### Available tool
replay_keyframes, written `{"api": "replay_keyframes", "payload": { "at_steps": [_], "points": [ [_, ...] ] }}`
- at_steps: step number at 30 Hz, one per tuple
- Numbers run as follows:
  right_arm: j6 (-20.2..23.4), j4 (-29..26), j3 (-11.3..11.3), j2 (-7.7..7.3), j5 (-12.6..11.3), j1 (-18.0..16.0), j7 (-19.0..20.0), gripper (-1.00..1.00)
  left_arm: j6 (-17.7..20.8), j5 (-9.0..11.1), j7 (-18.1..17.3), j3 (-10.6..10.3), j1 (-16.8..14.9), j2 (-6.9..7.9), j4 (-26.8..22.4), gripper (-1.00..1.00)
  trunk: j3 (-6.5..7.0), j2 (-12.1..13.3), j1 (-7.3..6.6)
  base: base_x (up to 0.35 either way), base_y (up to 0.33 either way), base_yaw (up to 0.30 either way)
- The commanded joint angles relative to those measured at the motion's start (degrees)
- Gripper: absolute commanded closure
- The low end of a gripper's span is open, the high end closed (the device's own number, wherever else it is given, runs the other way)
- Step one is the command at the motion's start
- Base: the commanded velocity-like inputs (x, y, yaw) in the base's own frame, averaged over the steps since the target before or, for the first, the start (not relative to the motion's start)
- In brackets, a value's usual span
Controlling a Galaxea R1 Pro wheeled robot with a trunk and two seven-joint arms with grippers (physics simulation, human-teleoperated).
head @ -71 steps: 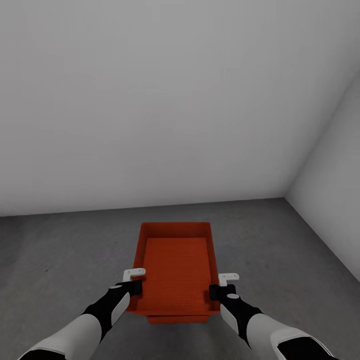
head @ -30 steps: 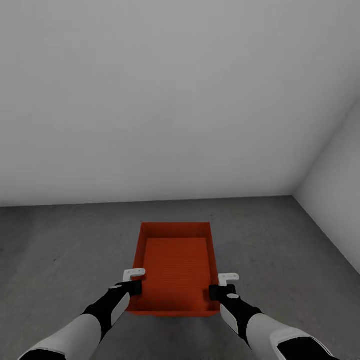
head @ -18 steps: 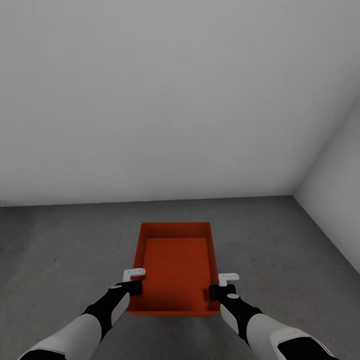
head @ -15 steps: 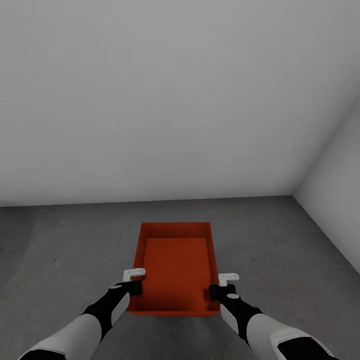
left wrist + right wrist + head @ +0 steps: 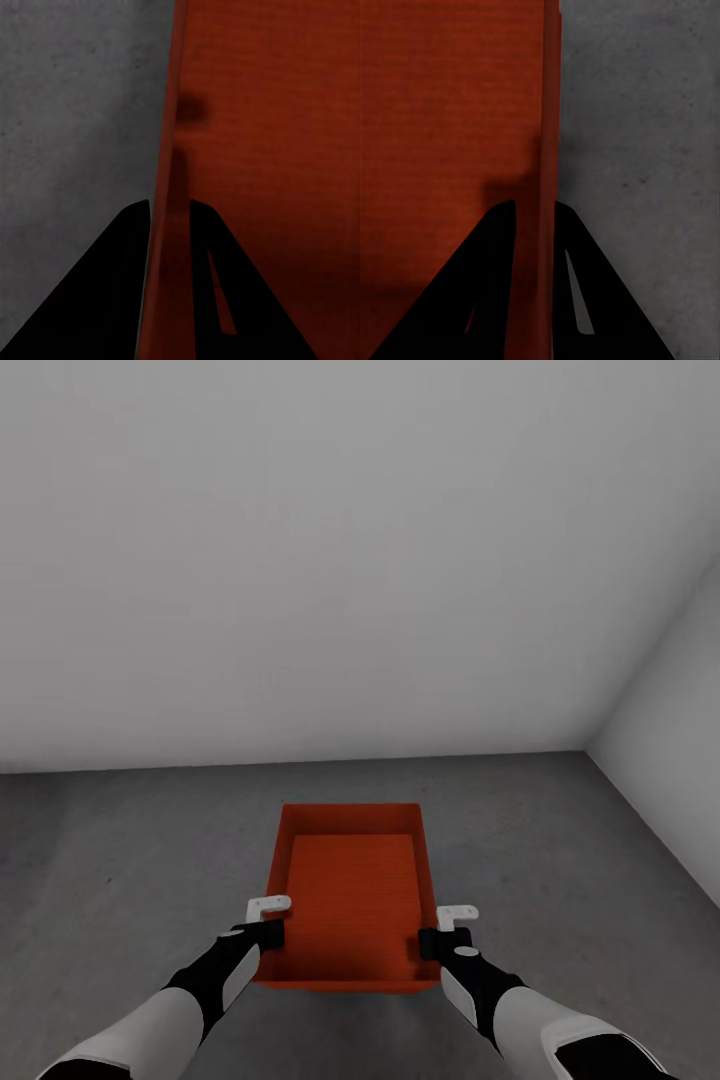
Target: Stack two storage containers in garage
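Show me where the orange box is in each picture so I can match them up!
Head view: the storage container sits low in the middle, held between the left gripper and the right gripper.
Left wrist view: its wall runs up from between the gripper's two dark fingers.
Right wrist view: its wall rises from between the fingers too.
Shared landmark: the grey concrete floor, seen beside the container in all three.

The floor [image 5: 120, 860] is a dark grey, matte, faintly mottled concrete surface that meets plain white-grey walls [image 5: 350, 560] ahead and at the right, and whether the red-orange storage container [image 5: 350, 890] rests directly on it cannot be determined.
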Motion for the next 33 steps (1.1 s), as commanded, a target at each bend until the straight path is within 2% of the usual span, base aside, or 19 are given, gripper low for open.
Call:
{"api": "replay_keyframes", "payload": {
  "at_steps": [1, 33],
  "points": [
    [-0.33, 0.57, 0.24, -0.01, -0.87, 0.00, -0.33, 1.00, -0.11, -0.81, 4.57, 1.20, -0.05, 0.03, -2.80, 1.00, -0.06, -0.04, 0.01, 0.000, 0.000, 0.000],
    [-0.36, 0.57, 0.24, 0.01, -0.88, 0.00, -0.33, 1.00, -0.17, -0.84, 4.48, 0.98, -0.05, 0.03, -2.83, 1.00, -0.06, -0.04, 0.01, 0.000, -0.029, 0.000]
  ]
}}
